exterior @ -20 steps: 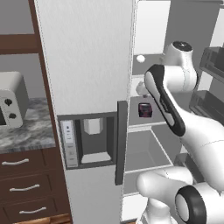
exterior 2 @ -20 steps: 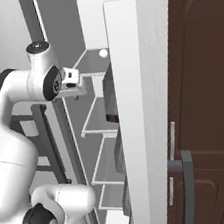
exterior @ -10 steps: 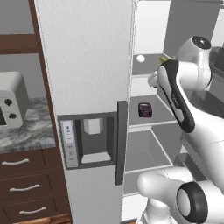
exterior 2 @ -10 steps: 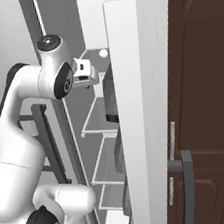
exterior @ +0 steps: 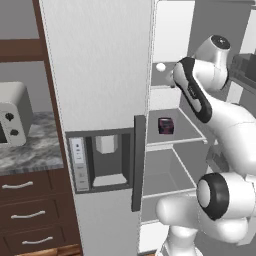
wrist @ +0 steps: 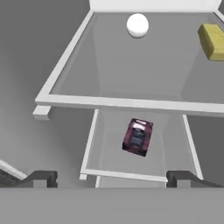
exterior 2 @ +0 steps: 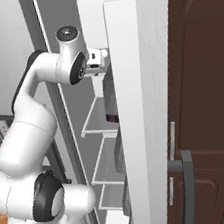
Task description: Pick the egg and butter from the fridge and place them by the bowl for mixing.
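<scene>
Inside open fridge (exterior: 100,75), arm reaches toward upper shelf (wrist: 131,103). Gripper (wrist: 111,178) empty, jaws spread wide, fingertips (wrist: 43,178) low in hand view. Egg (wrist: 137,24) lies ahead, far back on upper shelf, nearly on gripper's centre line; same egg (exterior: 160,67) seen in left base view. Butter (wrist: 212,41) on same shelf, off to right side of hand view, long axis running front-to-back, well apart from egg. Shelf below holds dark purple cube (wrist: 138,137), nearer gripper. Egg looks like likelier first pick: reach forward over shelf edge.
</scene>
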